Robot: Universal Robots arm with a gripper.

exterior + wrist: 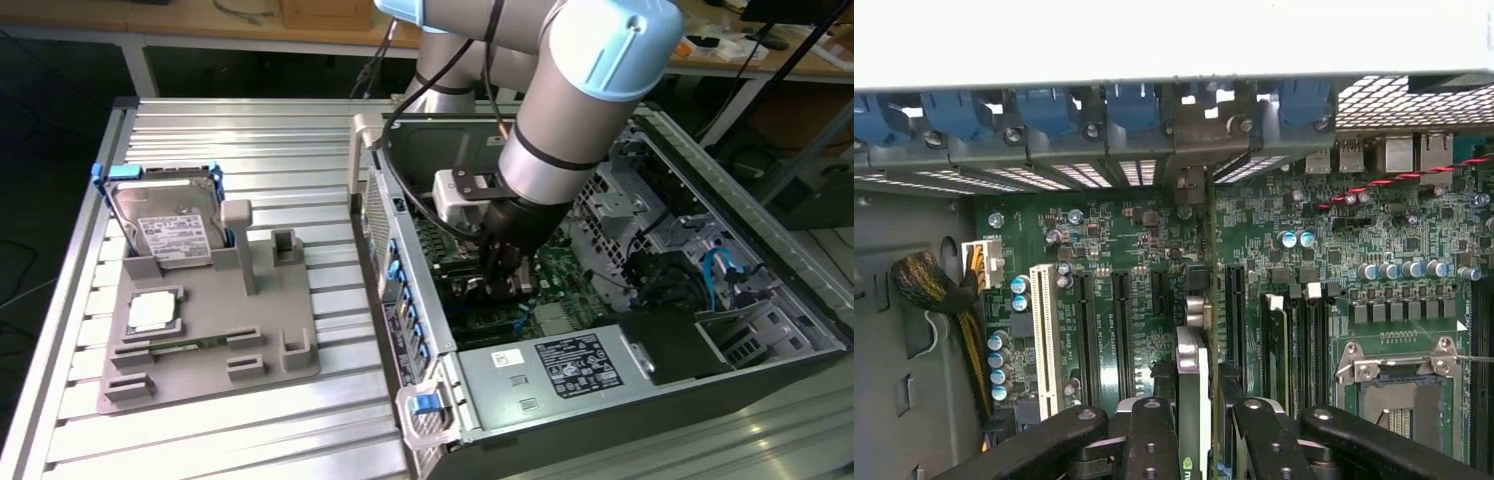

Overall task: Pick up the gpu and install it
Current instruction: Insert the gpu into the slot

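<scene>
My gripper (pixel 499 278) reaches down into the open computer case (pixel 414 290), just above the green motherboard (pixel 561 275). In the wrist view the black fingers (pixel 1154 440) stand on either side of the gpu (pixel 1194 365). The gpu shows edge-on as a thin silvery strip, and the gripper (pixel 1194 435) is shut on it. The card runs upright along the motherboard (pixel 1134 240) between the black expansion slots (pixel 1122 330). Its far end reaches toward the metal bracket opening (pixel 1192 150) in the case's rear wall. I cannot tell whether its lower edge sits in a slot.
On the grey fixture tray (pixel 214 350) at the exterior view's left stand a hard drive (pixel 167 225) in a blue frame and a square processor chip (pixel 154 310). Around the card are a white slot (pixel 1042 340), a cable bundle (pixel 939 290), a processor socket (pixel 1399 385) and blue clips (pixel 1054 108).
</scene>
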